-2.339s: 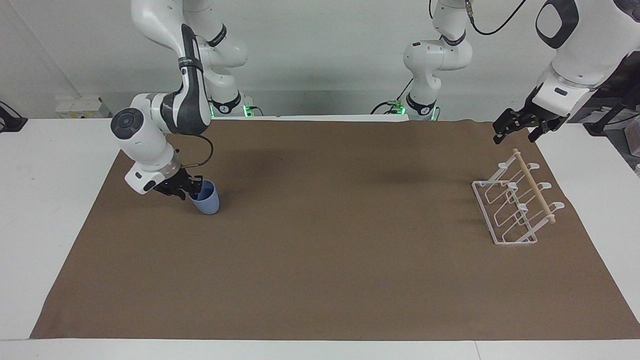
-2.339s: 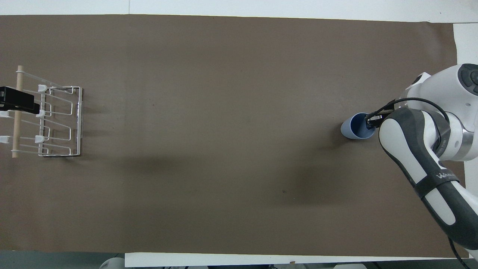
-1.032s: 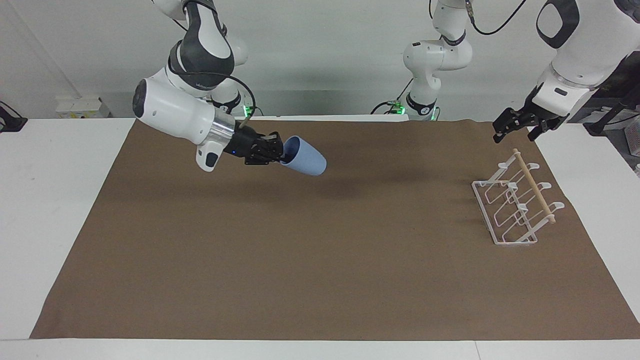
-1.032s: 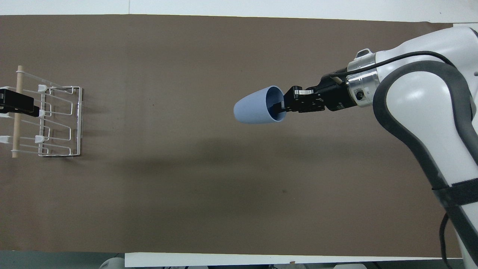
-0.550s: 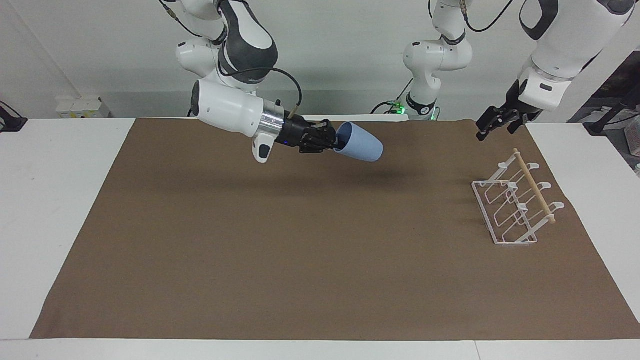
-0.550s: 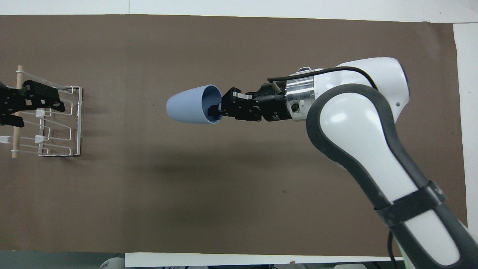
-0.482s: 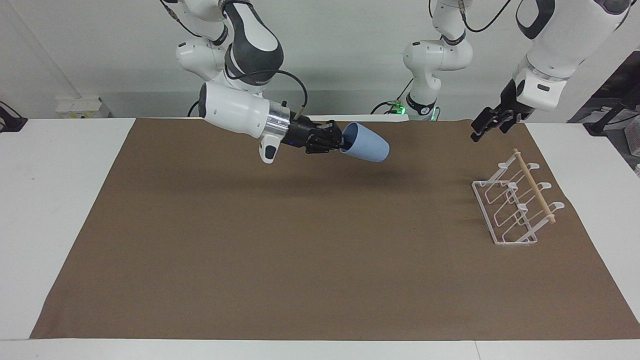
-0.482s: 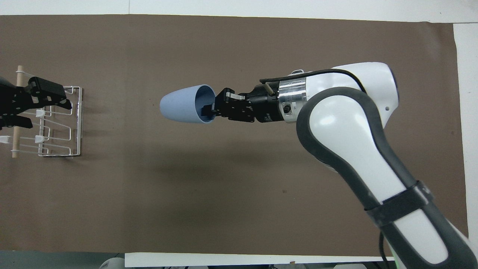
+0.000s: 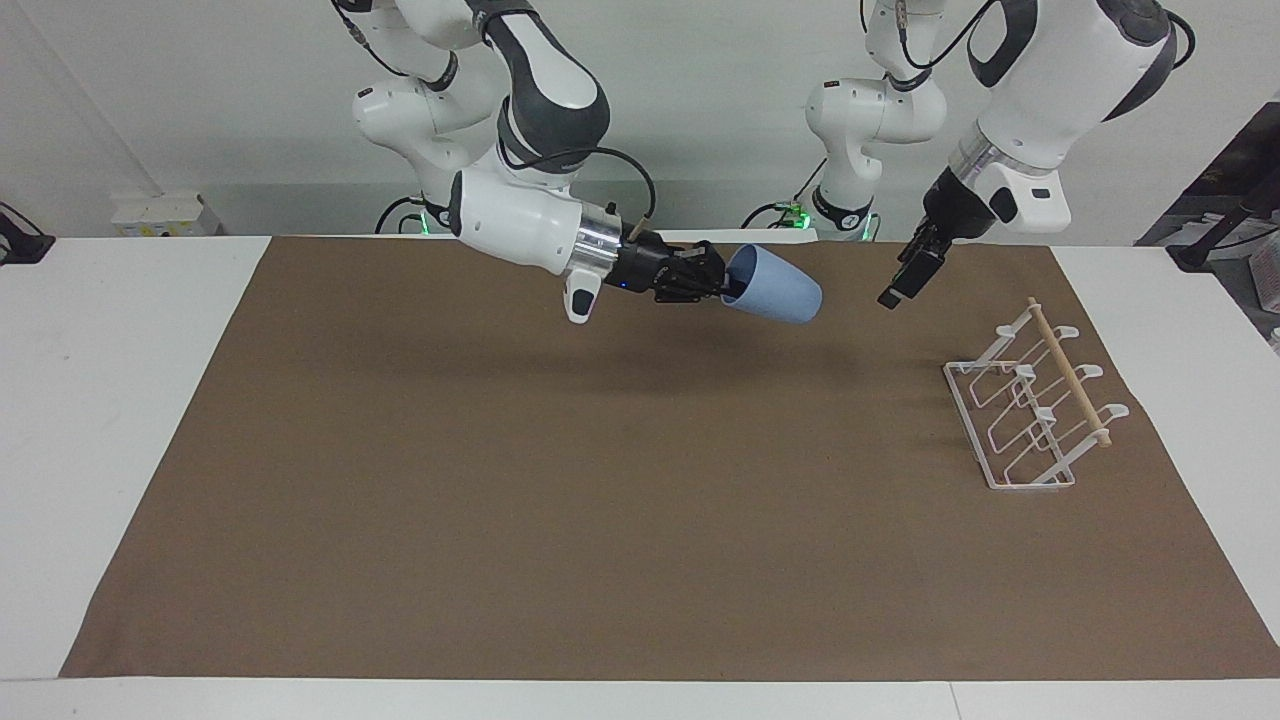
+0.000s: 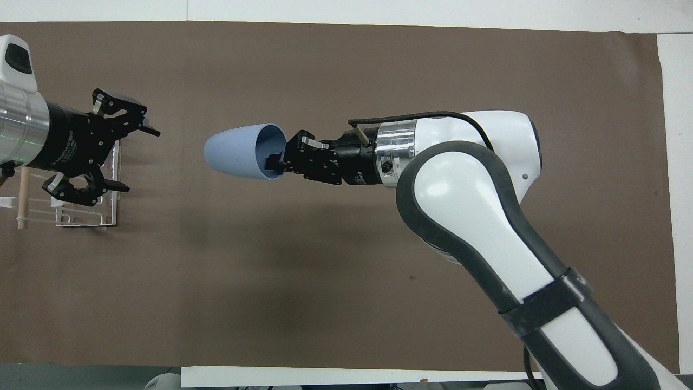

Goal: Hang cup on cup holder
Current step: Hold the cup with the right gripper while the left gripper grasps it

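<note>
My right gripper (image 9: 725, 287) is shut on the rim of the light-blue cup (image 9: 775, 290), one finger inside it. It holds the cup on its side in the air over the middle of the mat, base pointing toward the left arm's end; the gripper (image 10: 276, 161) and cup (image 10: 238, 151) also show in the overhead view. My left gripper (image 9: 890, 295) is open and empty in the air, facing the cup's base with a gap between them. From overhead it (image 10: 142, 161) covers part of the white wire cup holder (image 10: 81, 219). The cup holder (image 9: 1030, 410) stands on the mat at the left arm's end.
A brown mat (image 9: 600, 520) covers most of the white table (image 9: 110, 400). Both grippers hang over the mat, about midway between its near and far edges.
My right gripper lifted the cup off the mat, turned it sideways and carried it toward the left arm's end. My left gripper left the space over the holder and swung toward the cup.
</note>
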